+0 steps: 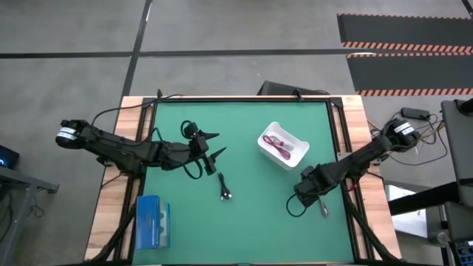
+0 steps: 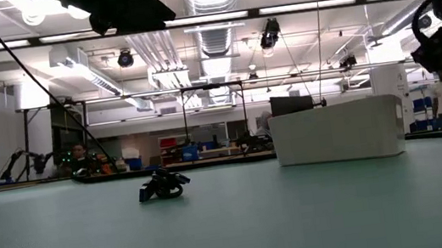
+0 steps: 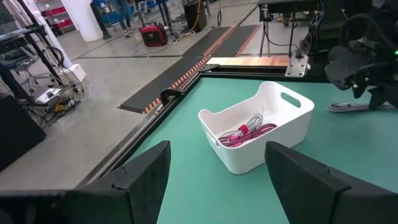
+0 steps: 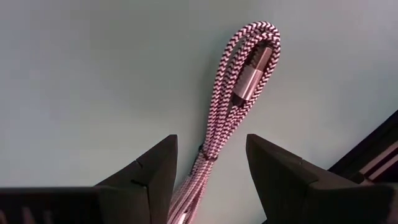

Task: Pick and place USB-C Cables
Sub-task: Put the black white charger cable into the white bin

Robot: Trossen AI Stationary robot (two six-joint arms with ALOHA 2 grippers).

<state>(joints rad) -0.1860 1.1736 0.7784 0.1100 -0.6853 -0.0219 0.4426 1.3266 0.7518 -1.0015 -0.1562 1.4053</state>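
The grey cable [image 4: 239, 87] is seen on the bench [image 1: 244, 222] at near right, framed between the parted fingers of the right gripper [image 4: 210, 168], its long axis running away from them. The left gripper [image 3: 217, 171], spread empty, is pointed toward the bin [image 3: 258, 127].

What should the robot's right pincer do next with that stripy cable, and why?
Probably lower a little and close. The right pincer is open, with its fingers on either side of the grey braided cable bundle, which lies flat on the green table. It isn't gripped yet, so it can't go to the white plastic bin.
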